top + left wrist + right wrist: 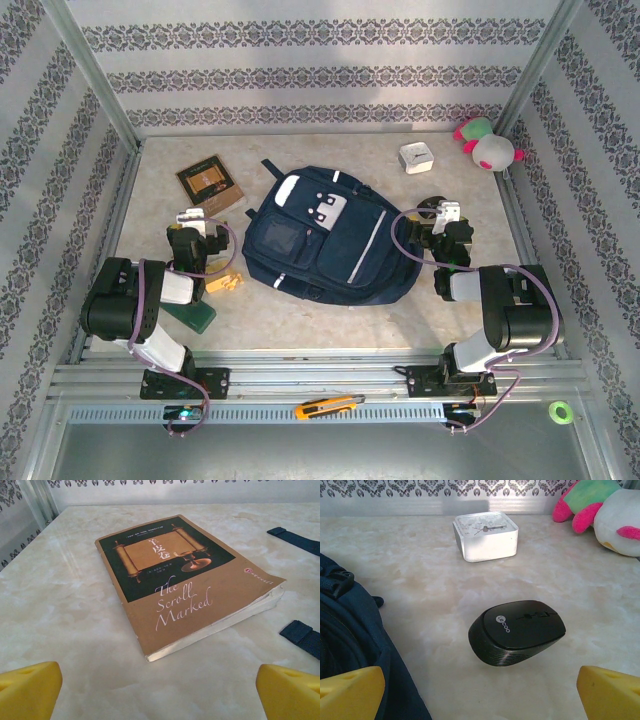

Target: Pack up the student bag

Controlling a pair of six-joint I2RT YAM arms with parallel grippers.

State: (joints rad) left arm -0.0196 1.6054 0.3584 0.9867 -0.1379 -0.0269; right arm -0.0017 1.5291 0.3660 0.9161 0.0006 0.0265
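Walls: pale paper with bands of dark damask on three sides, held in a metal frame.

Counter (300, 310): beige marbled top; we list on it the following.

1. Bag (325, 240), navy with pale stripes and white top patches, lying flat at the middle of the counter between the two arms. In the right wrist view its edge fills the near left corner (350, 630).
2. Book (209, 182), brown and black cover reading "The Scroll Marked", flat at the far left, apart from the bag. It lies just ahead of the left fingers (27, 687), which are yellow and spread wide apart over bare counter.
3. Mouse (517, 631), black, just ahead of the right fingers (610, 692), likewise spread wide and gripping nothing. It sits right of the bag.
4. Clock (416, 158), white and square, lying face up beyond the mouse.
5. Plush toy (487, 145), white, pink and green, in the far right corner.

Near rail, off the counter: we note an orange knife (327, 407) and a green tape roll (560, 410).
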